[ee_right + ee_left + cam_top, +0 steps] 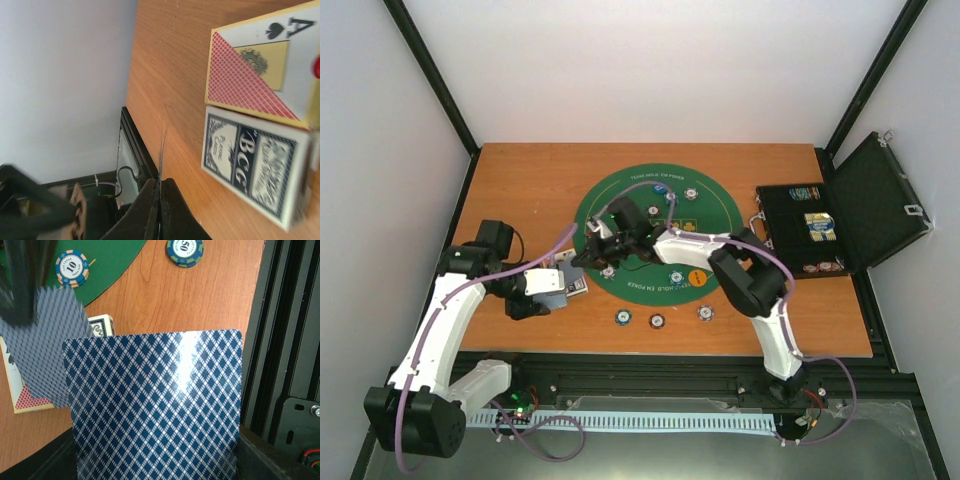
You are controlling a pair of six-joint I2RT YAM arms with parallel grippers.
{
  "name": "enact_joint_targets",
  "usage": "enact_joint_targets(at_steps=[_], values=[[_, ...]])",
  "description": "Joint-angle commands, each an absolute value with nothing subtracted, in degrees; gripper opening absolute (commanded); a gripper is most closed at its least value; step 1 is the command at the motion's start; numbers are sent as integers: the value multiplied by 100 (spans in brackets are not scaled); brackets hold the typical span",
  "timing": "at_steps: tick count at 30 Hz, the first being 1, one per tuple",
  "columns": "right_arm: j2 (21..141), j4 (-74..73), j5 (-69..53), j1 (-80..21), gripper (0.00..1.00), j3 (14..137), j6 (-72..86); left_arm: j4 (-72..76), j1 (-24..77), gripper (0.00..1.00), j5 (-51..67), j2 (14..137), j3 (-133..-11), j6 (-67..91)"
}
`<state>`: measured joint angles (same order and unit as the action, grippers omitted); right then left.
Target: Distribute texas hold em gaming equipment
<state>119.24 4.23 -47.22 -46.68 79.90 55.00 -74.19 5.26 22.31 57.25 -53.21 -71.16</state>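
Note:
My left gripper (550,290) holds a stack of blue diamond-backed playing cards (155,405) that fills the left wrist view and hides its fingers. My right gripper (592,250) reaches left across the green mat (710,235) and is shut on a single playing card, seen edge-on (161,150) between its fingers (150,200). That card (47,340) hangs blurred just beside the stack. Poker chips lie on the mat (676,278) and on the wood in front of it (658,321). A "10" chip (72,268) and a "50" chip (185,250) show too.
Two card boxes lie on the wood under the grippers: a blue-white one (255,167) and a red ace one (260,75). An orange disc (696,278) sits on the mat. The black case (820,230) stands open at the right. The table's black frame rail (280,340) runs close by.

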Motion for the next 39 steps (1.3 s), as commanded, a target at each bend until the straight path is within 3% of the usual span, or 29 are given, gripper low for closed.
enact_joint_targets(at_steps=[1, 3, 7, 10, 15, 27, 31, 39], values=[[12571, 558, -4636, -5005, 3, 8790, 5771, -7639, 546, 1, 2354, 5623, -5550, -7071], [12816, 397, -4601, -5150, 4, 9077, 5738, -7646, 545, 1, 2350, 5598, -5538, -7066], [12824, 53, -4339, -5158, 17, 9066, 5537, -7642, 545, 1, 2325, 5576, -5520, -7075], [12685, -390, -4171, -5101, 35, 9017, 5262, -7641, 546, 1, 2313, 5578, -5494, -7075], [12178, -902, -3763, -5035, 39, 8722, 4836, -7611, 546, 1, 2274, 5580, -5475, -7051], [9823, 1634, -3980, -5118, 72, 5773, 6012, -7509, 549, 1, 2355, 5677, -5483, -7005], [9755, 1794, -3953, -5393, 77, 5805, 6099, -7478, 546, 1, 2372, 5666, -5469, -6987], [10236, 1849, -4082, -5753, 78, 6376, 6150, -7522, 549, 1, 2363, 5644, -5490, -6987]])
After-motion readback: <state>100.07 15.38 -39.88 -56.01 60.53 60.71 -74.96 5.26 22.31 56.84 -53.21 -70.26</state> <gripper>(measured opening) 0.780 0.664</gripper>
